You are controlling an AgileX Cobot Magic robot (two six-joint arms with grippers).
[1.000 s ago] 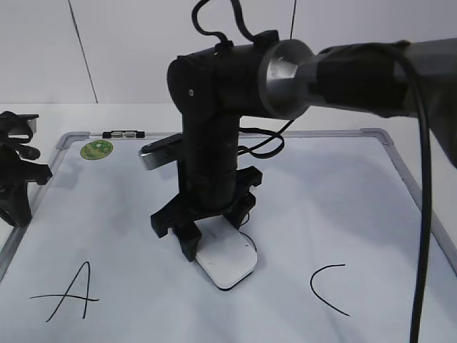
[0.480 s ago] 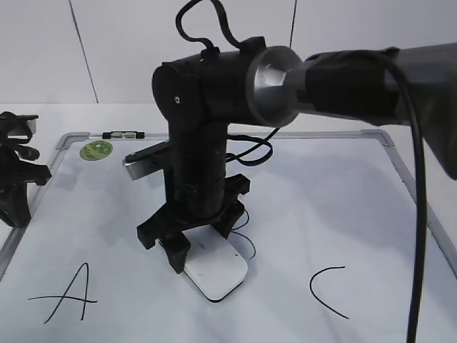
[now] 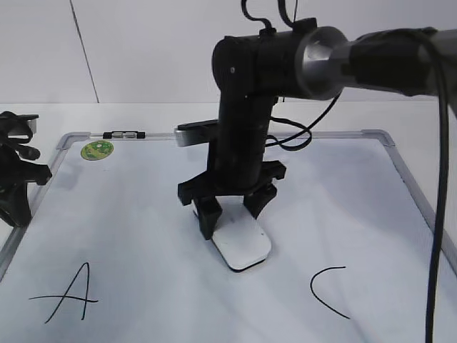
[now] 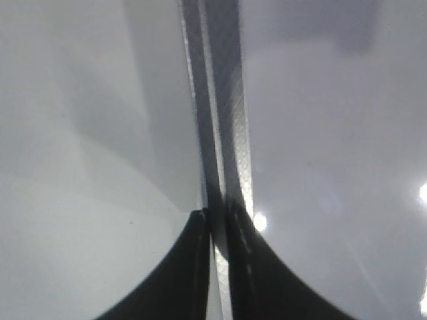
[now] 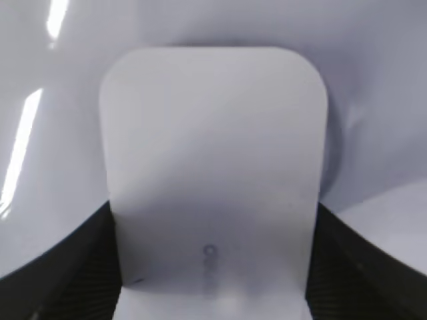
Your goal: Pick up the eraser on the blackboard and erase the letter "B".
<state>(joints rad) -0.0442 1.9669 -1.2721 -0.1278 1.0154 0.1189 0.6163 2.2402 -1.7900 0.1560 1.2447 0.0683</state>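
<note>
The eraser (image 3: 243, 244), a flat white rounded block, lies flat on the blackboard (image 3: 343, 200) between the letters A (image 3: 68, 293) and C (image 3: 328, 289). My right gripper (image 3: 234, 209) is shut on the eraser, with one finger on each long side. In the right wrist view the eraser (image 5: 213, 153) fills the space between the black fingers (image 5: 213, 267). No stroke of the letter "B" shows; the eraser and arm cover that spot. My left gripper (image 3: 14, 186) rests at the board's left edge. In the left wrist view it is shut (image 4: 219, 230) over the grey frame (image 4: 227, 100).
A round green sticker (image 3: 96, 150) and a small black-and-clear marker (image 3: 123, 134) sit at the board's far left corner. The right arm and its cables hang over the board's middle. A white wall stands behind the table.
My right gripper slid the eraser left and nearer, then right and slightly farther. The thin black strokes seen beside the eraser earlier no longer show. The left arm has not moved.
</note>
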